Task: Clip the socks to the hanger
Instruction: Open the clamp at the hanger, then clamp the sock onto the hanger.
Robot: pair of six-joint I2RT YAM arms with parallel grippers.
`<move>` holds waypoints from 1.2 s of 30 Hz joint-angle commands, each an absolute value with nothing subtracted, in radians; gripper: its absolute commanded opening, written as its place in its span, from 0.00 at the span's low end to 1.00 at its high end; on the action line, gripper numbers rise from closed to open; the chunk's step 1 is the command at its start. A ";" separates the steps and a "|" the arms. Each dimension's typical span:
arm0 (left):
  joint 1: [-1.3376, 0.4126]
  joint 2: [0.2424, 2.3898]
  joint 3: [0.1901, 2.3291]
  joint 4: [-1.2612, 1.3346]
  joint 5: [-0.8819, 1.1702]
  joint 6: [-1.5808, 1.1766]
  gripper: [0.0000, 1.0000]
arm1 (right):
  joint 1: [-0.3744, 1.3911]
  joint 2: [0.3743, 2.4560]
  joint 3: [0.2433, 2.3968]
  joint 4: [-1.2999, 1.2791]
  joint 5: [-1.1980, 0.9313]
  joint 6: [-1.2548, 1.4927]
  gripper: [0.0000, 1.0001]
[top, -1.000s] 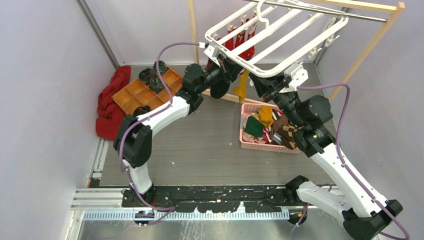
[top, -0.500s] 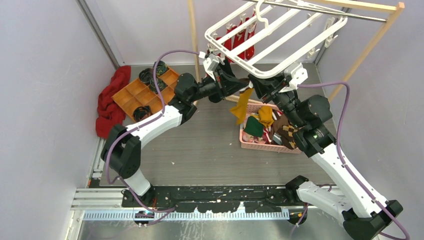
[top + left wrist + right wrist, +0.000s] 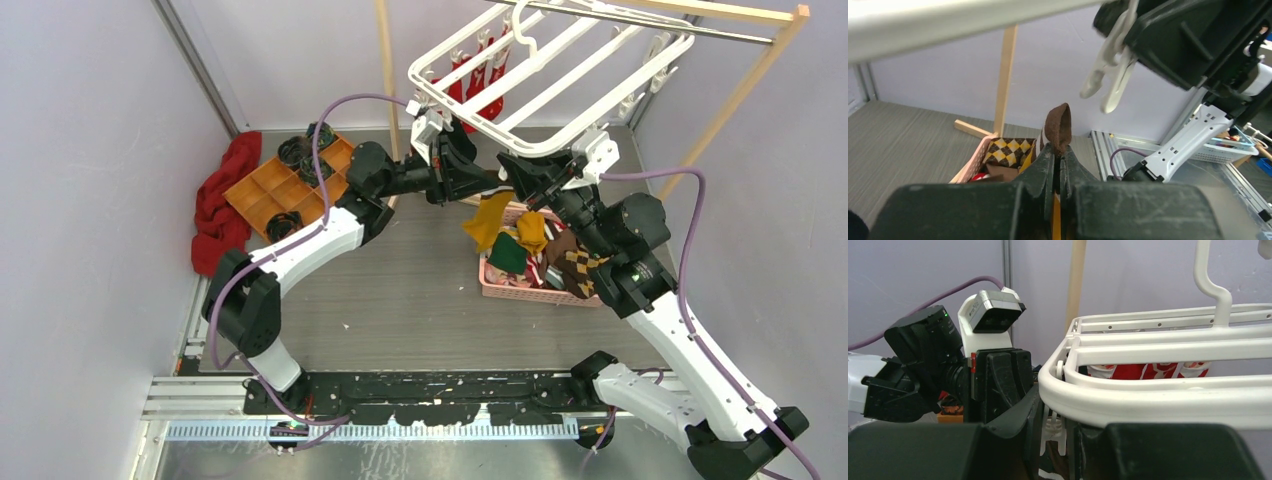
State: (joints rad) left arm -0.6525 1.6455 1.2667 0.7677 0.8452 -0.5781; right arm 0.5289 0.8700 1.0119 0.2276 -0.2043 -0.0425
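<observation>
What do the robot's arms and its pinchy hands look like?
The left arm and right arm are smooth white tubes joined by chunky black round joints. A thin purple cable loops along each one. The left gripper and right gripper are black and blocky, with scratched flat fingers.

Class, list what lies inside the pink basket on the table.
A green sock, a mustard-yellow sock and a brown argyle sock lie in the pink basket, over red-and-white fabric. The right arm covers its right side, and the lower layers are hidden.
</observation>
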 commanded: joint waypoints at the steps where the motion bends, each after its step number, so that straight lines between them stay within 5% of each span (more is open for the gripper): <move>1: -0.638 1.633 1.348 0.840 0.928 -0.615 0.00 | 0.532 0.849 1.042 0.233 -0.230 -0.032 0.13; 36: -0.608 1.697 1.436 0.956 1.141 -0.817 0.00 | 0.534 0.837 1.037 0.224 -0.253 -0.044 0.12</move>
State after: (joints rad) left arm -0.6174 1.6863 1.3872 0.8471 1.1030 -0.7532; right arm 0.5289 0.8551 1.0119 0.2119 -0.2279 -0.0433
